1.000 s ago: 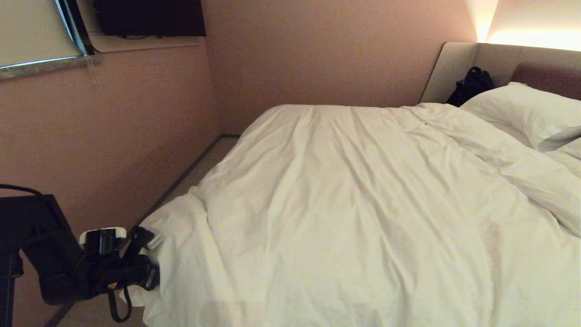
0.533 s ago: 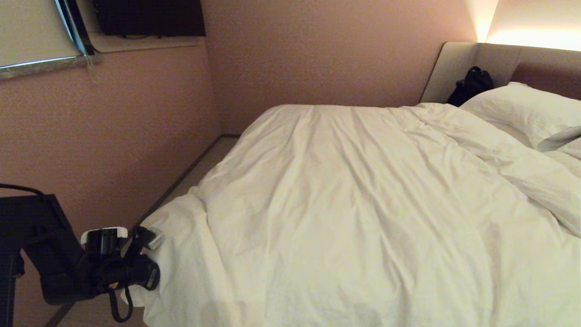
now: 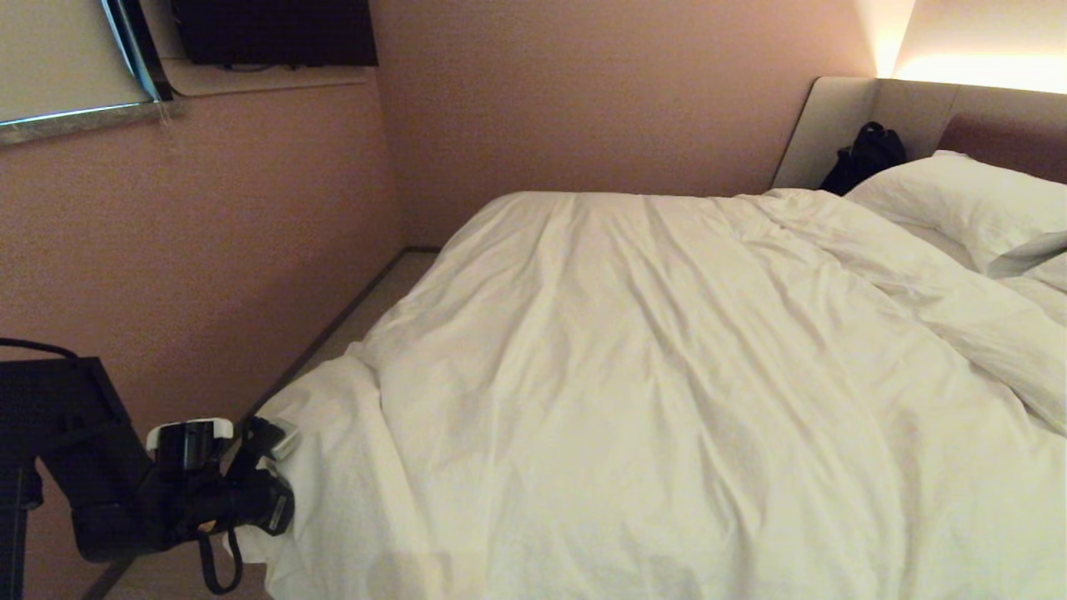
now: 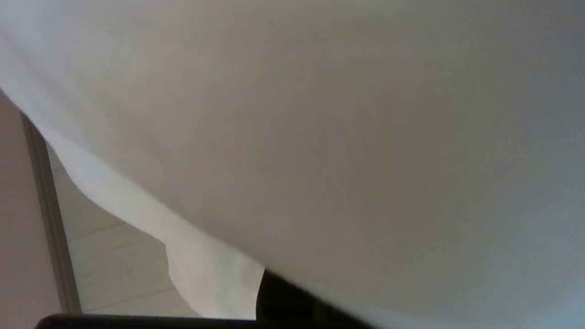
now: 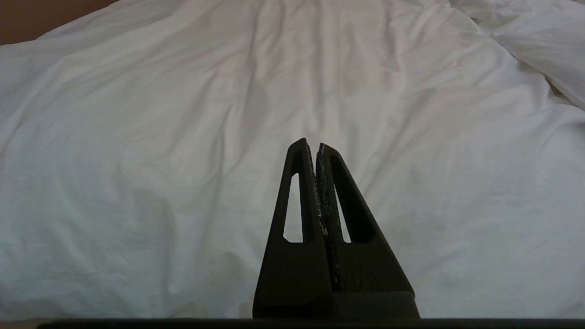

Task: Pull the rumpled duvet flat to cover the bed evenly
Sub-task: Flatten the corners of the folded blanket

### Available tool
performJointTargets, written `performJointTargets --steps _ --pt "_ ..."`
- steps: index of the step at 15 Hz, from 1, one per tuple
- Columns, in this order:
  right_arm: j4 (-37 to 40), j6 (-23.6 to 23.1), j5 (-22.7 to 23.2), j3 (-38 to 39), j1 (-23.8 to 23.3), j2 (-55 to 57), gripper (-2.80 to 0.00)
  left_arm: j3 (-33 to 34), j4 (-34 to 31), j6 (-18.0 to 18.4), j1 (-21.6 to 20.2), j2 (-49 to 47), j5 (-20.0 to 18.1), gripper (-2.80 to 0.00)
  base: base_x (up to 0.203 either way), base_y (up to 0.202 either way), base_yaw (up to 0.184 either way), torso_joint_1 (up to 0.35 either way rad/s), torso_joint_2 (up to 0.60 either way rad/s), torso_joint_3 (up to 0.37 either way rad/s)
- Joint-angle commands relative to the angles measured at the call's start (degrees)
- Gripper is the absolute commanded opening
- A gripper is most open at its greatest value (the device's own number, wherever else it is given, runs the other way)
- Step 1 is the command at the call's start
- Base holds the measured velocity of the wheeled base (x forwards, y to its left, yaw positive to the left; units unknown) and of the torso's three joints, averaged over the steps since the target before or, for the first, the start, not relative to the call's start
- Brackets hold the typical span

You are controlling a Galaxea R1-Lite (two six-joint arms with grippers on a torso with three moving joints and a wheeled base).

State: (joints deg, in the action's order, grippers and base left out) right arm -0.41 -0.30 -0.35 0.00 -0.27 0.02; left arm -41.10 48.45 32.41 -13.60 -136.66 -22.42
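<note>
Spreading across almost the whole bed (image 3: 842, 125), the duvet (image 3: 650, 392) is seen creased, with a bunched ridge near the pillows (image 3: 959, 204) at the headboard end. Its near-left corner hangs over the mattress edge, and there the left gripper (image 3: 279, 454) is pressed into the fabric, fully closed on the duvet corner. A strip of bare floor (image 3: 367, 312) is left between the bed's left edge and the wall (image 3: 208, 233). A dark bag (image 3: 863, 158) is propped against the headboard.

Draped cloth, its hanging hem and the floor are shown by the left wrist view — the fingers are hidden. The right gripper (image 5: 316, 147), absent from the head view, is shown by its own wrist view above the duvet, fingers pressed together, nothing held.
</note>
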Motion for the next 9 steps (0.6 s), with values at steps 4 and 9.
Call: performJointTargets --steps 4,9 --pt "-0.02 -0.05 0.00 0.00 0.00 -0.02 -2.80 6.93 0.32 0.06 -0.15 7.95 -0.50 -2.80 0.000 0.000 0.000 0.000 0.00 0.000" --pt "-0.02 -0.05 0.00 0.00 0.00 -0.02 -2.80 14.94 -0.48 0.03 -6.51 17.92 -0.33 -2.80 0.000 0.000 0.000 0.000 0.00 0.000"
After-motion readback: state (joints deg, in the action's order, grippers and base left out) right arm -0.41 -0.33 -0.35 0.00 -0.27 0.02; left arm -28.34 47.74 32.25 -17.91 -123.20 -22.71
